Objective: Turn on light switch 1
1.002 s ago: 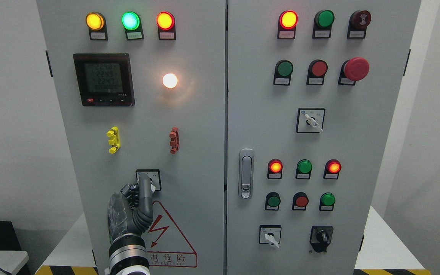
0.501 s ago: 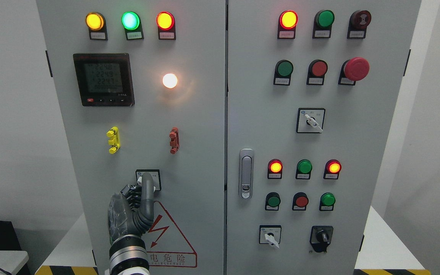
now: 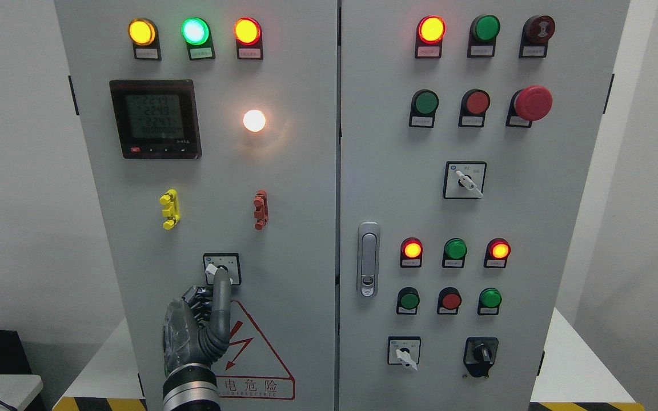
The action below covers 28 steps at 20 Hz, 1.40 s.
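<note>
robot hand: left robot hand (image 3: 200, 325) is coming in at bottom left, in front of cabinet's left door; one finger (image 3: 221, 297) is sticking straight up, rest are curled in, gripping nothing. Right robot hand isn't showing.
contact: fingertip is sitting at lower edge of light switch 1 (image 3: 221, 268), touching or just shy of its white knob, can't tell which.
switch: small square rotary selector, low on left door, right above warning triangle (image 3: 252, 354); white pointer is aiming up-left.
step: looks like the turn itself is in hand or only just finishing; white lamp (image 3: 254, 120) higher up is glowing, but can't say it belongs to this switch.
next move: prob. needs a sideways push on the knob wing w/ fingertip, light force, keeping finger from slipping off the small knob.
nearby: yellow clip (image 3: 169, 209) and red clip (image 3: 260, 210) are sitting above switch, well apart from finger; nothing is blocking the approach.
further up: meter display (image 3: 155, 119), then amber, green, red pilot lamps along top.
right door: door handle (image 3: 368, 260), more buttons, selectors, red e-stop (image 3: 532, 103), all far from hand.
risk: thick finger is hiding part of knob, so pointer position is hard to check.
</note>
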Tool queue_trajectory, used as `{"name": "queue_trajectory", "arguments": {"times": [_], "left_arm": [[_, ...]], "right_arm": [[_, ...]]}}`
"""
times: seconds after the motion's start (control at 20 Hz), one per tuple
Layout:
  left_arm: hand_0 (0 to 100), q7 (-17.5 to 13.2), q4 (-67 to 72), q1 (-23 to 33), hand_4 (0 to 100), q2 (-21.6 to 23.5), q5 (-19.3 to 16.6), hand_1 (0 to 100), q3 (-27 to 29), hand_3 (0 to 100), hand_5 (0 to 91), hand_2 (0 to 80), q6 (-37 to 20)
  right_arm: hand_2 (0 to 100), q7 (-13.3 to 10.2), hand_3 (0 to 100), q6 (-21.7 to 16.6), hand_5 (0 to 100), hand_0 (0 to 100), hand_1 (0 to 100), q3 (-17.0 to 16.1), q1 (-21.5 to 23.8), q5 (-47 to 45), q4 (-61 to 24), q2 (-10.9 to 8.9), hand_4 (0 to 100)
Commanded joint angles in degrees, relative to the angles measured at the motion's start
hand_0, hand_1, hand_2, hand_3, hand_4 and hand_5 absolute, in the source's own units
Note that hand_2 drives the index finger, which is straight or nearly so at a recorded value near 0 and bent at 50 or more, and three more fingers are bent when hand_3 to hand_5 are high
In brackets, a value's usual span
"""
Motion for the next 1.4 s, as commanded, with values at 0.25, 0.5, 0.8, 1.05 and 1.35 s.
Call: {"name": "queue_trajectory", "arguments": {"times": [0.25, 0.5, 0.8, 1.05, 1.35], "left_arm": [[18, -9.72, -2.32, 16.37, 84, 1.41, -0.28, 20, 8.14, 84, 73.9, 53.2, -23.11], [12, -17.9, 0.92, 27.98, 81, 2.38, 0.25, 16, 21.66, 81, 55.0, 49.0, -34.75], [9, -25.82, 18.21, 34.67, 74, 3.35, 2.18, 9, 38.89, 68, 43.8, 39.5, -50.29], [9, -28.1, 38.16, 37.39, 57, 3.7, 6.91, 1, 47.7, 50, 31.1, 26.4, -57.24], [11, -30.31, 61.54, 40.21, 48, 5.1, 8.07, 0, 54.29, 40, 27.8, 17.8, -66.12]], "right_arm": [[0, -0.02, 0, -0.04, 0, 12, 39, 0.97, -0.06, -1.41, 0.0, -0.06, 0], [0, -0.02, 0, 0.05, 0, 12, 39, 0.97, 0.03, -1.41, 0.0, 0.03, 0], [0, -0.02, 0, -0.04, 0, 12, 39, 0.97, 0.03, -1.41, 0.0, 0.03, 0], [0, -0.02, 0, -0.04, 0, 12, 39, 0.97, 0.03, -1.41, 0.0, -0.06, 0], [0, -0.02, 0, 0.05, 0, 12, 39, 0.97, 0.03, -1.41, 0.0, 0.03, 0]]}}
